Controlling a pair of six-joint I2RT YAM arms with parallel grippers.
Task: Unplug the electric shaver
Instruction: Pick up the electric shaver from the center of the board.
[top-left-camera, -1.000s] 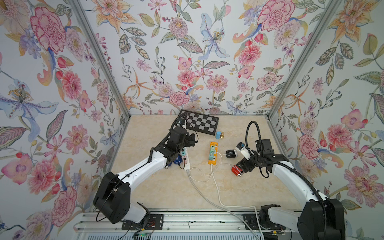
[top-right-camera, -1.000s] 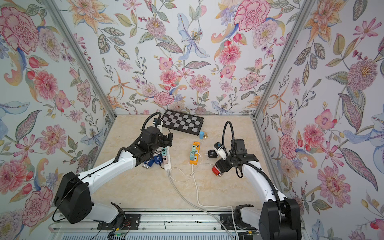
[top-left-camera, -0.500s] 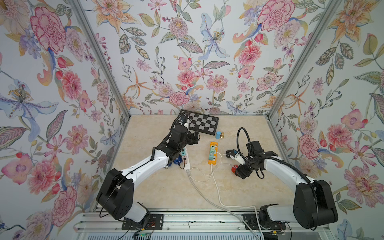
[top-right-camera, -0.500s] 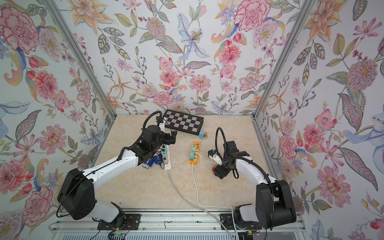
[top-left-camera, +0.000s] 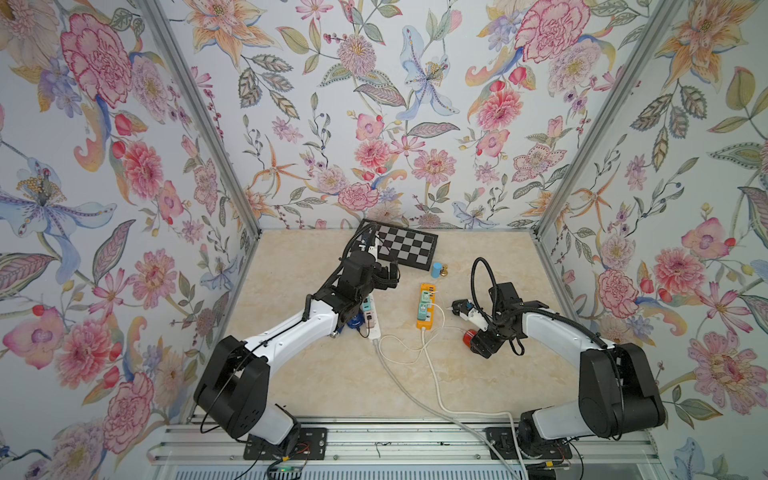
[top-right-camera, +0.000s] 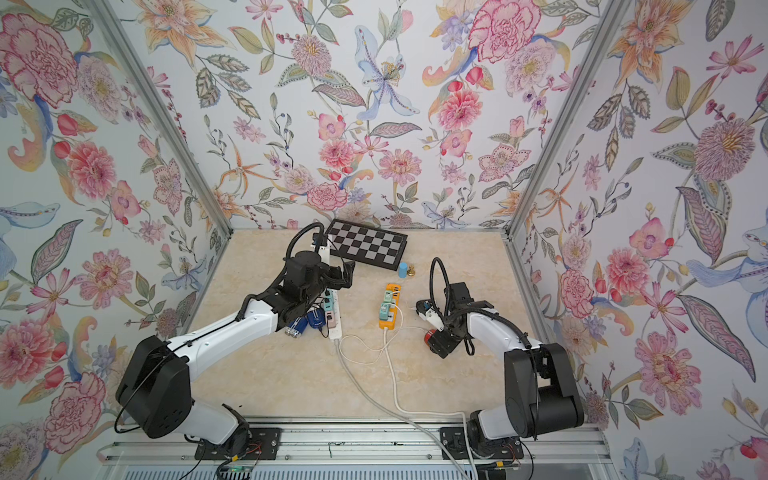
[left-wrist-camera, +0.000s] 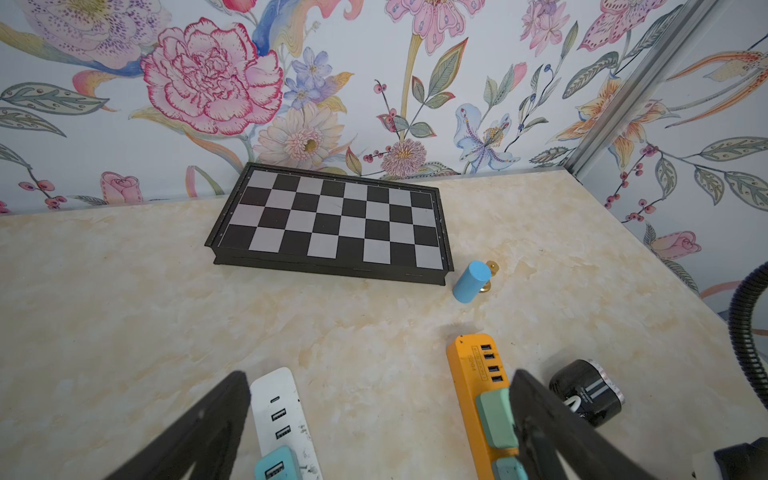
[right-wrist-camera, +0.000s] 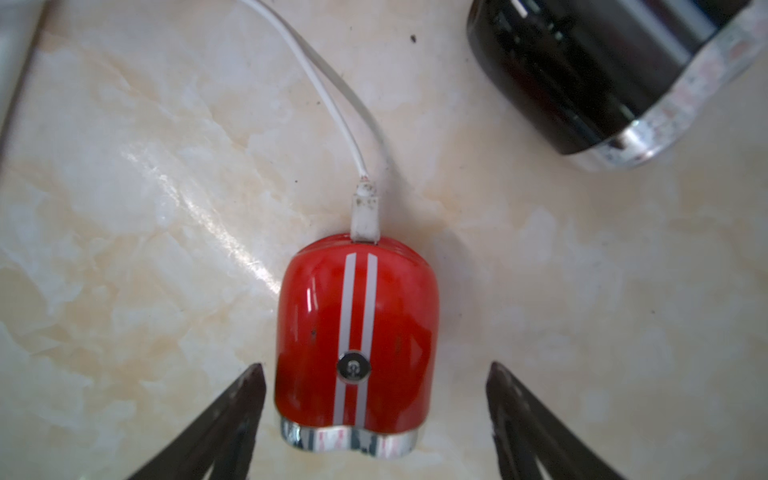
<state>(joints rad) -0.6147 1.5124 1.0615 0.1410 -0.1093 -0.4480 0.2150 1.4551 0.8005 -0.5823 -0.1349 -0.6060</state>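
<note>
1. The red electric shaver (right-wrist-camera: 357, 332) lies flat on the table (right-wrist-camera: 124, 208), with its white plug (right-wrist-camera: 365, 216) still seated.
2. The right claw (right-wrist-camera: 376, 365) is released and empty, its fingers on either side of the shaver.
3. The left claw (left-wrist-camera: 380, 374) is released near the white power strip (left-wrist-camera: 278, 407).
4. Judgement: clamp the shaver's body squarely, then pull the plug straight out.
</note>
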